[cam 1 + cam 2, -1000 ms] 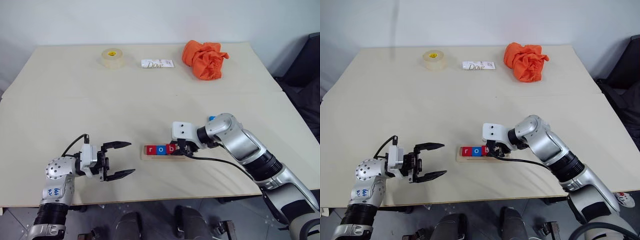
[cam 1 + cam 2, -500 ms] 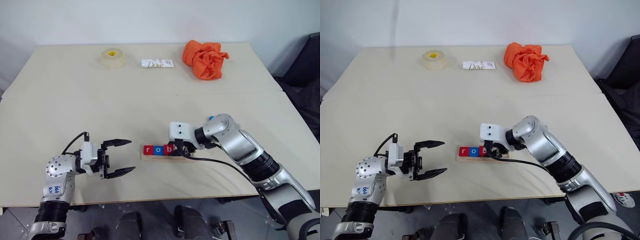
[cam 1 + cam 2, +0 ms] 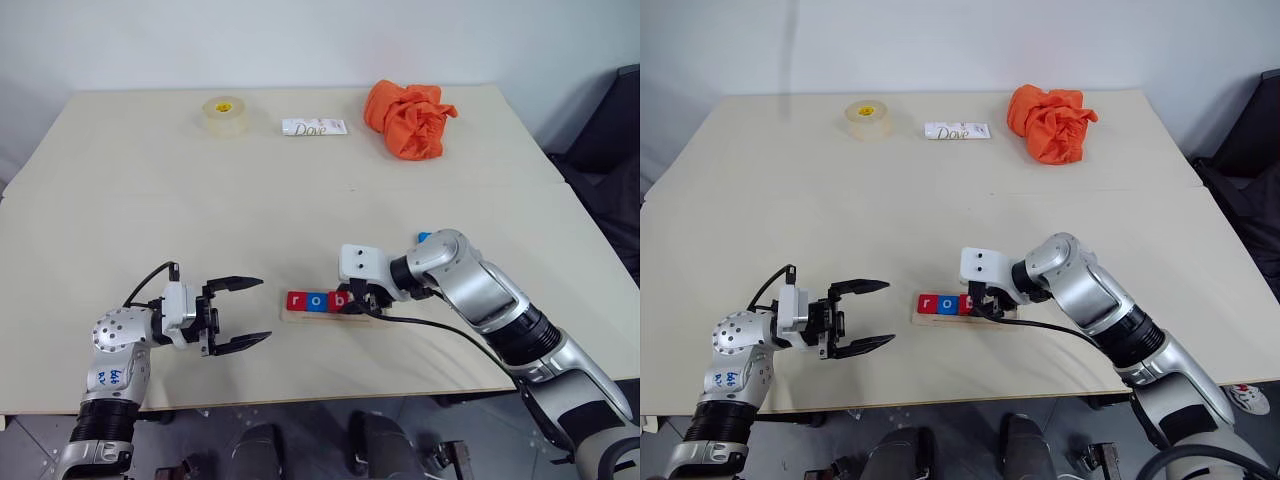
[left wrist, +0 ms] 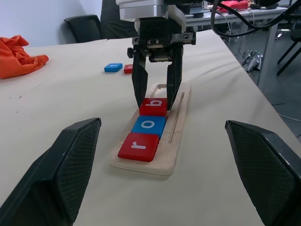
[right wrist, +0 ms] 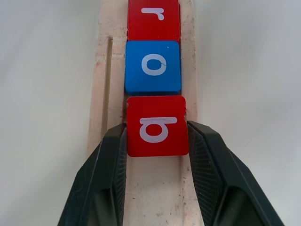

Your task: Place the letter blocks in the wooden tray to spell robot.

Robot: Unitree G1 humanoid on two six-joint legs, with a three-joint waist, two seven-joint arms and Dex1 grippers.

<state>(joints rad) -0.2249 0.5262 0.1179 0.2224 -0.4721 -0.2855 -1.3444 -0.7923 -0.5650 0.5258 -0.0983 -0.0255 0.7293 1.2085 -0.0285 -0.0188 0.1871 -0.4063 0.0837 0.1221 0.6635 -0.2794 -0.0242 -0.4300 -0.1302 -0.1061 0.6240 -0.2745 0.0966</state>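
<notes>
Right claw grips red "b" block on the wooden tray; left claw open.

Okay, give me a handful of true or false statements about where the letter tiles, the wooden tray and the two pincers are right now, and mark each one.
1. Three tiles lie in the wooden tray, reading r, o, b. True.
2. The o tile in the tray is red. False: it is blue, between the red r tile and the red b tile.
3. The right pincer has a finger on each side of the b tile. True.
4. The left pincer grips a tile. False: it is open and empty, to the left of the tray.
5. All five tiles are in the tray. False: a blue tile and a red tile lie on the table.
</notes>
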